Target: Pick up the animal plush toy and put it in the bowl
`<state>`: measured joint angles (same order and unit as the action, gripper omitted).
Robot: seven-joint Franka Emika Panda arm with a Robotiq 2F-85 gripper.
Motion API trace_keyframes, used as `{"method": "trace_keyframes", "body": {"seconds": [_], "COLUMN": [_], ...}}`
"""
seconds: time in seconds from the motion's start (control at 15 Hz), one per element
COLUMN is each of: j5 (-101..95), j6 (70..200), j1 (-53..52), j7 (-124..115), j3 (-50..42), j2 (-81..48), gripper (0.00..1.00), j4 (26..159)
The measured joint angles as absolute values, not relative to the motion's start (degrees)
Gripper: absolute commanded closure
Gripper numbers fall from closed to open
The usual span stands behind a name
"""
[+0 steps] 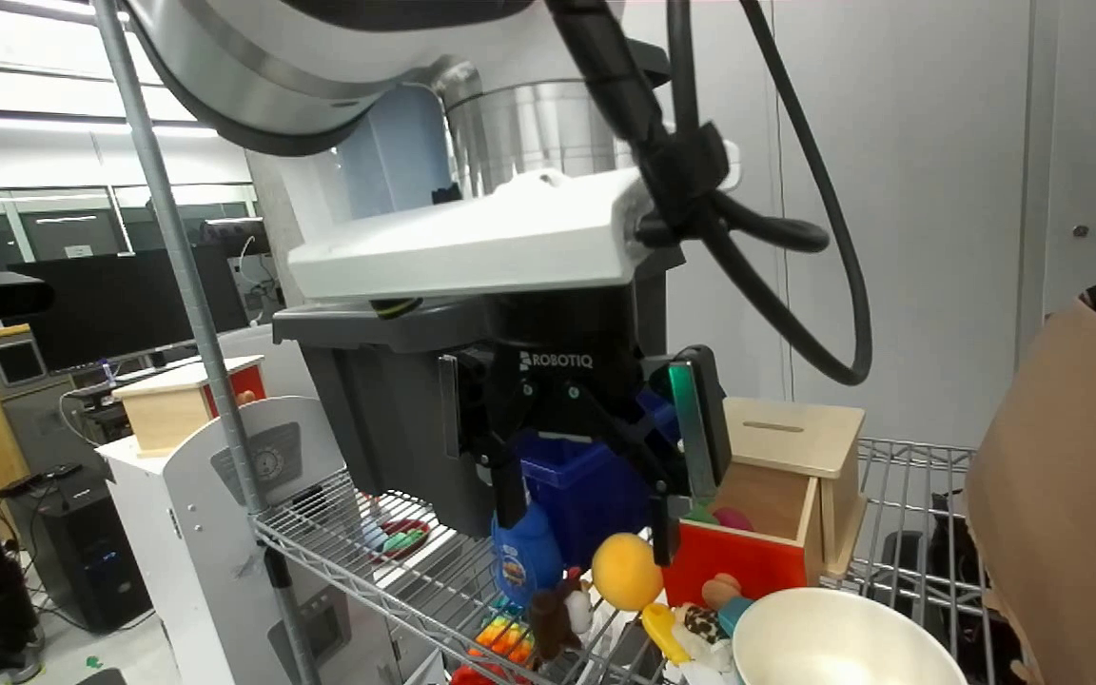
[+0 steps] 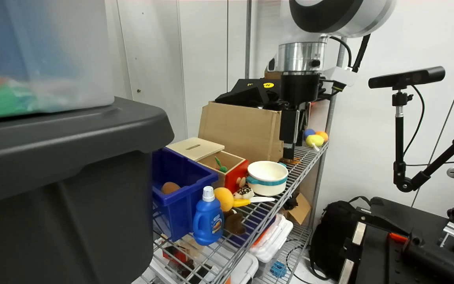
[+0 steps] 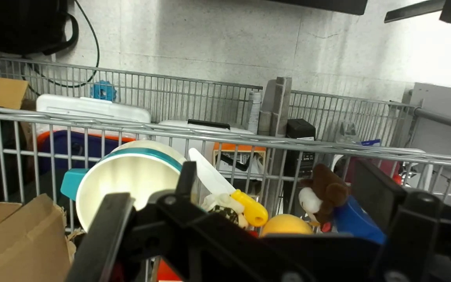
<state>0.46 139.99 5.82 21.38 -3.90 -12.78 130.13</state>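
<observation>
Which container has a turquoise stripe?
The round, cream, plastic-looking bowl; the rectangular blue plastic bin and the red-fronted wooden box show none.

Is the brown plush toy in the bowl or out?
Out: the wrist view shows the brown plush toy apart from the cream bowl.

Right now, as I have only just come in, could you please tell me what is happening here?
A robot gripper hangs open over a wire shelf, holding nothing. The job is to put the brown plush toy in the cream-white bowl, and that is not yet done: the toy is on the shelf outside the bowl, near the blue bottle and the yellow-orange ball.
</observation>
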Motion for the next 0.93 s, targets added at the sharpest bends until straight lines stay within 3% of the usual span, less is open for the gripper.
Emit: {"method": "trace_keyframes", "body": {"seconds": [0.93], "j5": [-4.22], "j6": [134.18], "j1": [5.28], "j7": [16.73], "j3": [-2.79], "j2": [-24.54], "gripper": [0.0], "j4": [117.24]}}
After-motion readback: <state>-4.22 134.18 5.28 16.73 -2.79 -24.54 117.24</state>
